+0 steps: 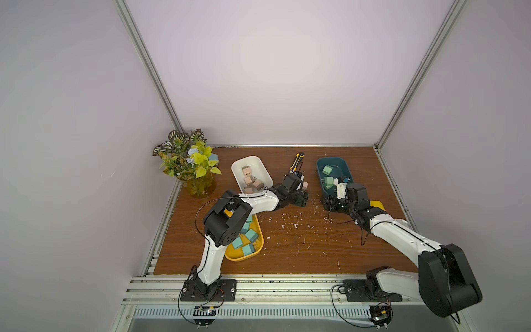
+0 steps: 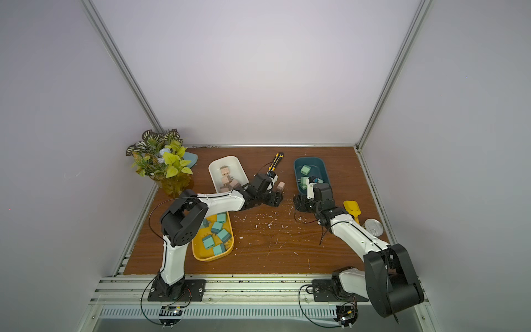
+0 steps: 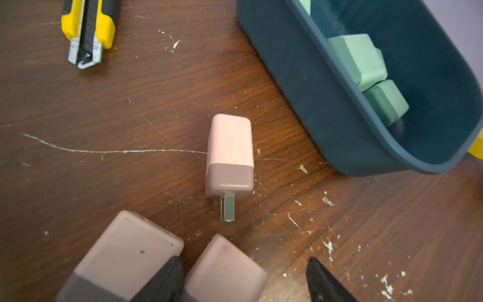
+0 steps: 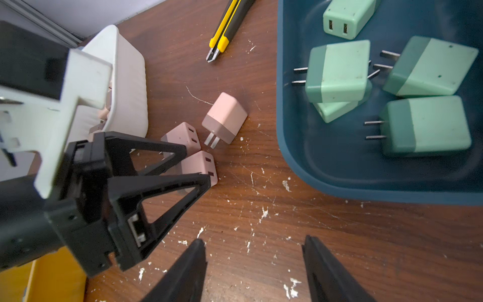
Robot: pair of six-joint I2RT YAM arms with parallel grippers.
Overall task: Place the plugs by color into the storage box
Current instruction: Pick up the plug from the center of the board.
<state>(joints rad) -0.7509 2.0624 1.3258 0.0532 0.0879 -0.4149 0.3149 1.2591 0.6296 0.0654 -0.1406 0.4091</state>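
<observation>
- My left gripper point(image 4: 197, 166) is low over the wooden table point(image 1: 301, 244), fingers apart and straddling one pink plug point(image 3: 224, 269). In the left wrist view the plug sits against one finger, with bare table between it and the other finger, so nothing is clamped.
- A second pink plug point(image 3: 125, 256) lies just outside that same finger, touching or nearly touching it.
- A third pink plug point(image 3: 230, 154) lies on its side just beyond the fingertips, prongs pointing back toward the gripper. It is apart from the other two.
- Past the third plug and off to one side is a yellow-black utility knife point(image 3: 88, 28), apart from all three plugs.
- Beside the left arm's wrist is the white tray point(image 1: 233, 169), which holds several more pink plugs point(image 1: 250, 181).
- My right gripper point(image 4: 253, 243) is open with nothing between its fingers. It hovers over bare, speckled table just beside the near end of the dark teal tray point(image 4: 287, 130).
- That tray holds several mint-green plugs point(image 4: 337, 73), one partly stacked on another.
- Nearest the left arm's base, the yellow tray point(image 2: 198, 253) holds the teal-blue plugs point(image 2: 217, 227).
</observation>
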